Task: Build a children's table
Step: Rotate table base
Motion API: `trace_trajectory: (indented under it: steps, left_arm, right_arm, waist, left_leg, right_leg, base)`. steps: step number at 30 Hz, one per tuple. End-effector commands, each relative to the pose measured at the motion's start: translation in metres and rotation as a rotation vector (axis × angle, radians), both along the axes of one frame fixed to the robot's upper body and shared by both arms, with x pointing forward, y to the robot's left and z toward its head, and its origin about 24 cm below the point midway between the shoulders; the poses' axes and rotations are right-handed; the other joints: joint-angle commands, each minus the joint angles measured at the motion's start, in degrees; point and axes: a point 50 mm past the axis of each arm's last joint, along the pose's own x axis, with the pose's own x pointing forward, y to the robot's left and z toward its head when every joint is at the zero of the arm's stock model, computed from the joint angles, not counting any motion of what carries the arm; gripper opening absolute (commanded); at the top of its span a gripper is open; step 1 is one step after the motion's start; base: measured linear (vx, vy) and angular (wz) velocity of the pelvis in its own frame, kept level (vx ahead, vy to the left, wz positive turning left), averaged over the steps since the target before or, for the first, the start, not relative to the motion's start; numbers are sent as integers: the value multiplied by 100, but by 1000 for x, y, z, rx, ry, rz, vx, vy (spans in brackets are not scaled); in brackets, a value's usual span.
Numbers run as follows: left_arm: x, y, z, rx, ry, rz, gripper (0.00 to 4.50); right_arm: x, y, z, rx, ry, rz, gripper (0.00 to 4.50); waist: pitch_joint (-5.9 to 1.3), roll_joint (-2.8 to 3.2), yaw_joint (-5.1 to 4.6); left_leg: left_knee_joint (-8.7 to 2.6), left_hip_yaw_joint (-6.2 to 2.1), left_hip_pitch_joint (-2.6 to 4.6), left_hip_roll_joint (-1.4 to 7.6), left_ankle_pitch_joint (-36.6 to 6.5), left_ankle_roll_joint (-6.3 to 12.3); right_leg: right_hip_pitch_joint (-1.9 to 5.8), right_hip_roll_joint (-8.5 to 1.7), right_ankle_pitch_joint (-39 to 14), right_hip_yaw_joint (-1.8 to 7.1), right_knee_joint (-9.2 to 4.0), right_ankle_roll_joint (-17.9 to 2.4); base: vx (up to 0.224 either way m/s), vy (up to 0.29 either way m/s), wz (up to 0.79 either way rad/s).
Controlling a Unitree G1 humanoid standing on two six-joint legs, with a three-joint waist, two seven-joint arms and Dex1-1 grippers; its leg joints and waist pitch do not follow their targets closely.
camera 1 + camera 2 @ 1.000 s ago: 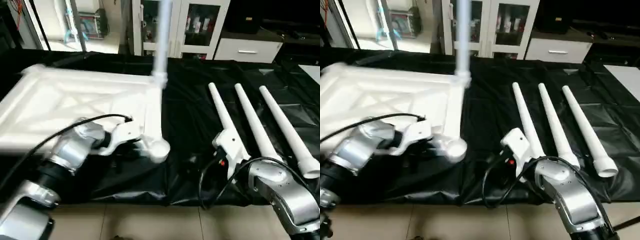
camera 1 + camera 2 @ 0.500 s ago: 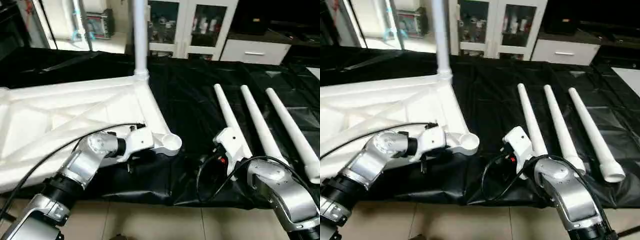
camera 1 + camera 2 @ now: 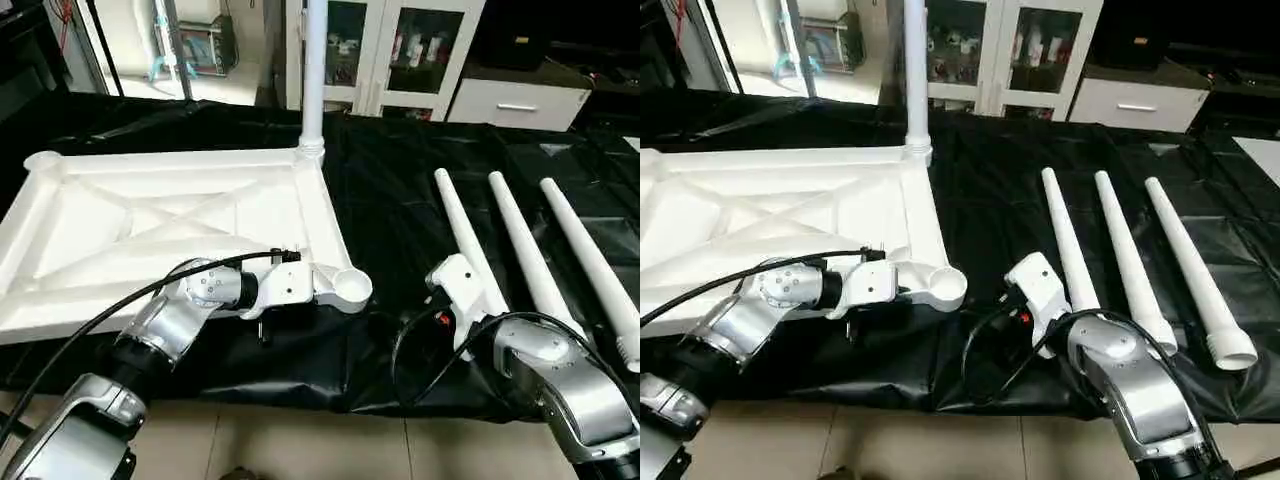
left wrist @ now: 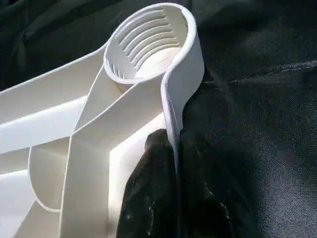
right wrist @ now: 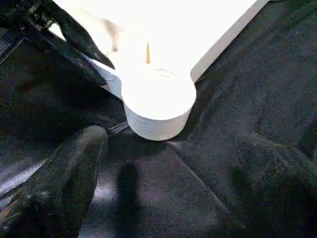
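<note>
Left gripper (image 4: 174, 198) jaws clench tabletop (image 3: 150, 215) rim; right gripper (image 5: 168, 198) jaws released.

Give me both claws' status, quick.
Left claw: closed, pinching the table top's edge wall beside the near corner socket.
Right claw: open, holding nothing.

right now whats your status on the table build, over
Left end effector shut on table top rim beside empty near corner socket. Right end effector open, empty. One leg fitted, three legs loose on cloth.
</note>
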Motion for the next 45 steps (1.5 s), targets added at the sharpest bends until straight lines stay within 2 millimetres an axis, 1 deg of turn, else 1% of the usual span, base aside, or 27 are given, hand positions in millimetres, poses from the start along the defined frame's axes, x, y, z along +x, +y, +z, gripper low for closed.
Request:
trace_trajectory:
  steps: [1, 3, 4, 5, 8, 13, 14, 18, 20, 21, 22, 24, 25, 26, 28, 29, 30, 31, 33, 35, 37, 38, 40, 42, 43, 44, 45]
  left_arm:
    - [-1, -13, 4, -5, -49, -76, 3]
    - [-1, -13, 5, -24, -37, -75, 3]
    - [-1, -13, 6, -40, -26, -73, 53]
    - [-1, -12, 6, -49, -8, -66, 66]
    - [-1, -10, 8, -87, 21, -54, 82]
    - [-6, -2, 29, -199, 58, -67, 116]
    - [-9, 0, 32, -214, 74, -77, 140]
    - [-11, 5, 39, -256, 79, -64, 160]
    - [-9, 11, 46, -308, 57, 5, 172]
    - [-6, 14, 51, -359, 30, 67, 184]
    - [2, 21, 60, -481, -18, 232, 184]
    - [5, 26, 63, -540, -43, 320, 184]
    - [6, 33, 62, -630, -67, 461, 184]
    - [6, 33, 62, -635, -65, 472, 184]
    - [4, 36, 56, -677, -49, 610, 184]
    - [4, 36, 54, -699, -43, 674, 184]
    - [4, 35, 53, -708, -43, 696, 184]
    - [3, 34, 53, -726, -60, 745, 184]
    - [1, 31, 54, -734, -86, 808, 184]
    - [-2, 28, 57, -756, -109, 813, 184]
    - [-3, 28, 59, -784, -105, 814, 184]
    - [-4, 29, 62, -806, -118, 828, 184]
    - [-2, 34, 69, -816, -206, 887, 184]
    - [-4, 43, 68, -839, -169, 955, 184]
    - [-5, 48, 67, -840, -174, 981, 184]
    - [-7, 53, 67, -834, -176, 1002, 184]
    - [-9, 55, 66, -825, -175, 1015, 184]
  right_arm:
    - [1, -5, 2, -10, -14, -16, 450]
    - [0, -5, 2, -11, -13, -15, 450]
    - [0, -5, 2, -10, -13, -14, 450]
    - [0, -5, 2, -10, -13, -14, 450]
    - [0, -5, 2, -7, -16, -14, 450]
    - [-1, -7, 4, 0, -24, -26, 450]
    - [0, -7, 4, 3, -27, -32, 450]
    - [1, -8, 7, 17, -47, -61, 450]
    - [3, -10, 12, 43, -70, -102, 450]
    - [4, -11, 14, 54, -85, -130, 450]
    - [6, -13, 19, 69, -121, -192, 450]
    - [8, -13, 22, 82, -138, -219, 450]
    - [9, -11, 27, 118, -179, -263, 450]
    - [9, -10, 27, 121, -182, -266, 450]
    - [10, -5, 30, 156, -221, -312, 450]
    - [11, -3, 30, 167, -234, -339, 450]
    - [11, -2, 31, 171, -239, -348, 450]
    - [12, 0, 31, 177, -251, -362, 450]
    - [13, 3, 32, 163, -267, -361, 450]
    - [17, 4, 33, 153, -279, -375, 450]
    - [20, 4, 35, 149, -284, -392, 450]
    - [24, 4, 37, 144, -288, -410, 450]
    - [32, 3, 42, 132, -291, -437, 450]
    - [36, 5, 39, 109, -293, -465, 450]
    - [37, 7, 38, 92, -287, -481, 450]
    - [37, 12, 37, 121, -265, -486, 450]
    - [36, 17, 37, 184, -236, -479, 450]
  waist:
    - [-315, 20, -40]
    - [-311, 23, -34]
    - [-312, 25, -35]
    - [-314, 13, -38]
    - [-315, 19, -41]
    - [-325, -1, -62]
    - [-312, -1, -81]
    - [-291, 29, -128]
    - [-285, 34, -159]
    - [-287, 59, -158]
    - [-295, 43, -172]
    - [-300, 45, -183]
    - [-307, 81, -172]
    - [-307, 56, -181]
    - [-306, 62, -183]
    - [-296, 17, -192]
    - [-304, 40, -183]
    - [-294, 46, -176]
    - [-288, 35, -182]
    - [-287, 47, -164]
    - [-290, 60, -171]
    - [-296, 43, -181]
    - [-300, -99, -211]
    - [-293, 48, -212]
    - [-299, 53, -249]
    - [-305, -21, -277]
    - [-324, 192, -258]
  left_leg:
    - [-450, -177, 63, 351, -1270, -68]
    - [-452, -179, 63, 354, -1281, -72]
    - [-453, -180, 64, 355, -1285, -75]
    - [-455, -183, 63, 360, -1280, -76]
    - [-452, -179, 58, 358, -1229, -76]
    - [-436, -169, 37, 362, -1015, -4]
    - [-438, -158, 39, 356, -1059, 17]
    - [-466, -168, 47, 361, -1311, -59]
    - [-473, -170, 51, 355, -1401, -106]
    - [-473, -173, 57, 355, -1413, -119]
    - [-464, -167, 51, 357, -1391, -147]
    - [-452, -168, 39, 352, -1310, -146]
    - [-447, -174, 45, 355, -1272, -135]
    - [-440, -171, 36, 345, -1229, -95]
    - [-443, -163, 34, 334, -1201, -59]
    - [-452, -161, 28, 343, -1209, -53]
    - [-447, -164, 36, 351, -1209, -65]
    - [-454, -167, 28, 328, -1227, -46]
    - [-464, -171, 38, 357, -1274, -72]
    - [-467, -180, 15, 335, -1220, -47]
    - [-471, -185, 19, 333, -1205, -66]
    - [-458, -179, 18, 321, -1169, -60]
    - [-450, -165, 3, 316, -1077, -7]
    - [-441, -169, 16, 318, -1016, -32]
    - [-435, -162, 26, 314, -955, -101]
    - [-426, -150, 19, 304, -909, -105]
    - [-424, -179, 24, 292, -912, -107]
  right_leg:
    - [198, -403, -768, 317, -442, -1013]
    - [197, -412, -848, 319, -447, -1002]
    - [195, -411, -875, 318, -450, -998]
    - [196, -409, -865, 316, -443, -996]
    - [195, -414, -778, 316, -435, -1042]
    - [219, -418, -408, 309, -370, -1204]
    - [204, -405, -488, 309, -390, -1202]
    - [191, -405, -940, 312, -430, -1122]
    - [183, -391, -1062, 311, -449, -1088]
    - [184, -388, -1067, 313, -447, -1075]
    - [186, -385, -960, 314, -426, -1098]
    - [206, -378, -769, 306, -414, -1177]
    - [203, -377, -684, 305, -410, -1189]
    - [209, -369, -593, 302, -408, -1196]
    - [200, -350, -670, 302, -421, -1130]
    - [196, -354, -738, 304, -435, -1114]
    - [191, -359, -752, 306, -421, -1116]
    - [186, -346, -888, 305, -457, -1047]
    - [180, -344, -888, 309, -465, -1001]
    - [190, -335, -909, 310, -480, -877]
    - [190, -338, -875, 307, -472, -876]
    - [185, -325, -788, 306, -459, -873]
    - [203, -319, -792, 305, -459, -841]
    - [169, -322, -776, 314, -442, -824]
    - [164, -298, -630, 307, -431, -861]
    - [182, -277, -500, 309, -428, -852]
    - [180, -299, -359, 313, -378, -903]
  base:
    - [0, 0, 0]
    - [0, 0, 0]
    - [0, 0, 0]
    - [0, 0, 0]
    - [0, 0, 0]
    - [0, 0, 0]
    - [0, 0, 0]
    - [0, 0, 0]
    - [0, 0, 0]
    - [0, 0, 0]
    - [0, 0, 0]
    - [0, 0, 0]
    - [0, 0, 0]
    - [0, 0, 0]
    - [0, 0, 0]
    - [0, 0, 0]
    - [0, 0, 0]
    - [0, 0, 0]
    - [0, 0, 0]
    - [0, 0, 0]
    - [0, 0, 0]
    - [0, 0, 0]
    - [0, 0, 0]
    - [0, 0, 0]
    - [0, 0, 0]
    - [0, 0, 0]
    - [0, 0, 0]
